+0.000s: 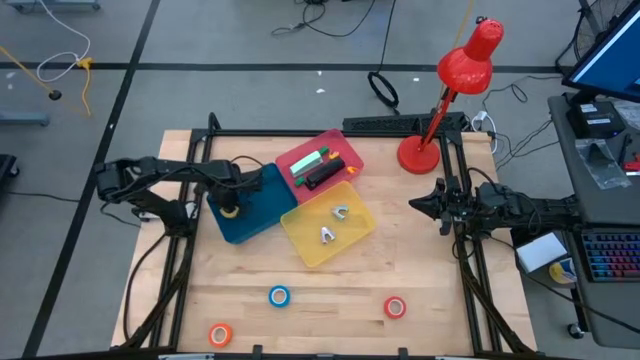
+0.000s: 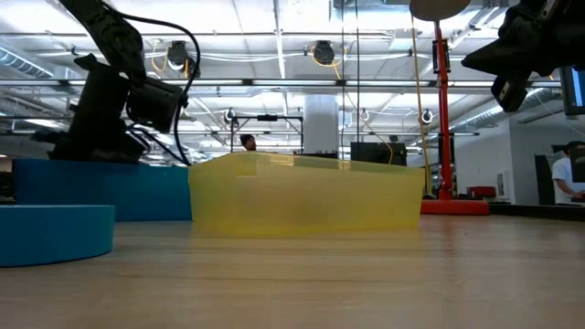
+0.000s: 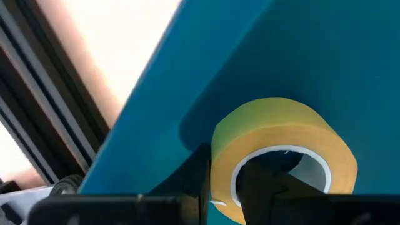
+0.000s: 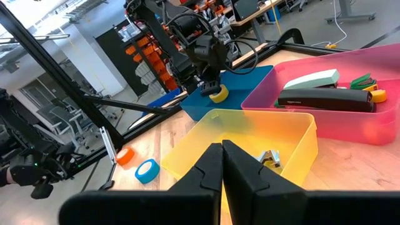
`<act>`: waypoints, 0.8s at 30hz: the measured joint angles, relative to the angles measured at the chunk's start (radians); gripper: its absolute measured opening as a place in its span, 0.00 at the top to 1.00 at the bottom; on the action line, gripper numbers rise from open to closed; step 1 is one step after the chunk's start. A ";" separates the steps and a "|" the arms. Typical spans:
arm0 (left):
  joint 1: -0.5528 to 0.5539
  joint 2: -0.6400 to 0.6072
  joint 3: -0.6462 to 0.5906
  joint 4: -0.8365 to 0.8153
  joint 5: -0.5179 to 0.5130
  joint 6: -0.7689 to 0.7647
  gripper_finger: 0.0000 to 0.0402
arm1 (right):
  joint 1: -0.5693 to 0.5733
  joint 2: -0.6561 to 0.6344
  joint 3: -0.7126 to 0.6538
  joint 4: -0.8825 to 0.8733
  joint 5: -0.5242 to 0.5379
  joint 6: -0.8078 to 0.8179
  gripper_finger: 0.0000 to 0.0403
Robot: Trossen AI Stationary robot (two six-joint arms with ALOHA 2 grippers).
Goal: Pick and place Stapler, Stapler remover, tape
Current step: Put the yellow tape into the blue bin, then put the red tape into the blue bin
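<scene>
Left gripper [image 1: 231, 205] is positioned inside the blue bin [image 1: 262, 205] near the table's left edge, fingers clamped across the wall of the yellow tape roll [image 3: 281, 150], one finger seen inside the ring. Right gripper [image 1: 418, 205] is parked above the right edge, jaws pressed together, nothing held. Two staplers [image 4: 328, 92] are seen in the pink bin [image 1: 345, 150], two staple removers [image 1: 333, 222] in the yellow bin [image 1: 300, 240]. Blue roll [image 1: 279, 296], red roll [image 1: 394, 307] and orange roll [image 1: 220, 335] are located along the table's near edge.
</scene>
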 joint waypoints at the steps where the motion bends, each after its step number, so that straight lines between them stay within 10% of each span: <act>1: 0.000 0.000 0.000 0.004 0.005 0.007 0.83 | 0.000 0.000 0.000 0.000 0.000 0.000 1.00; 24: -0.003 -0.182 0.132 -0.154 -0.049 -0.035 0.54 | 0.000 0.000 0.000 0.043 -0.008 0.050 0.99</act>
